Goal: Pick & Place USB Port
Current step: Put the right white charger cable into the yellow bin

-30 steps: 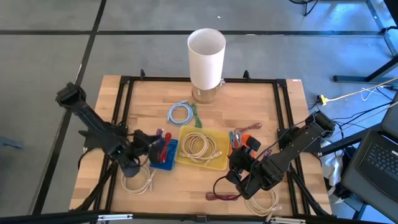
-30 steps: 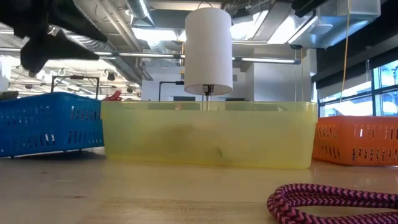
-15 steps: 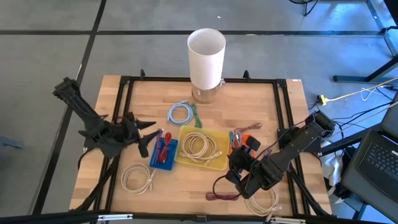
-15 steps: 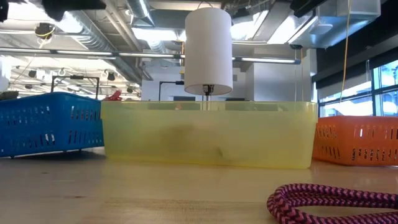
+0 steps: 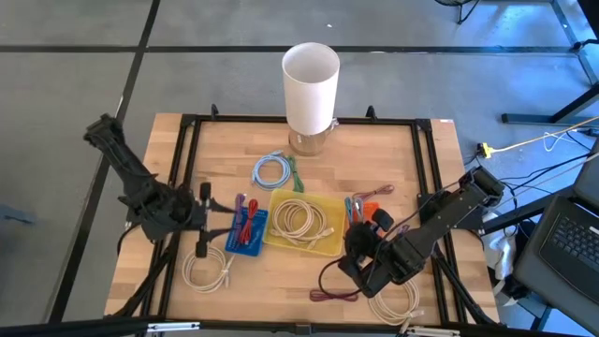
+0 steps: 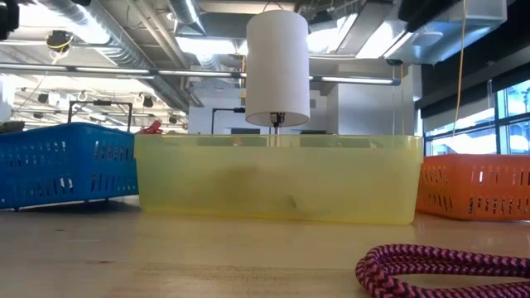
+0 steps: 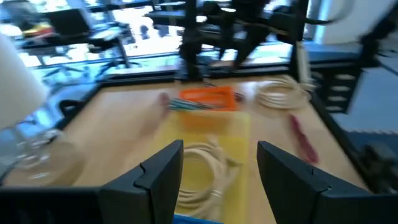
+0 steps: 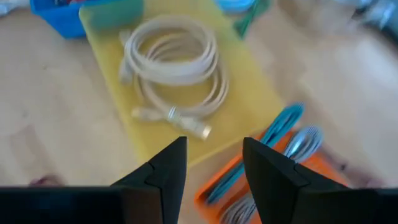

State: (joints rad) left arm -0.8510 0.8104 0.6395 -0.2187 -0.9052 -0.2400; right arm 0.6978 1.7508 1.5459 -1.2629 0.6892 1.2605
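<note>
high view, left gripper (image 5: 213, 217): fingers spread, empty, just left of blue basket (image 5: 246, 228); earlier it sat lower over the table
high view, right gripper (image 5: 360, 245): open, empty, beside yellow bin (image 5: 323, 241), unmoved
low view: yellow bin centre, purple cable (image 6: 431, 269) near right
left wrist view: fingers (image 7: 163, 171) wide apart, empty
right wrist view: white cable (image 8: 174, 68) coiled in yellow bin

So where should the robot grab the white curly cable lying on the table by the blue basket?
Probably from straight above, pinching one side of the white cable's coil across the bundled strands. It lies flat on the bare table, so there is nothing to slide under. The left gripper is open and hovers nearest, just beyond the coil beside the blue basket.
</note>
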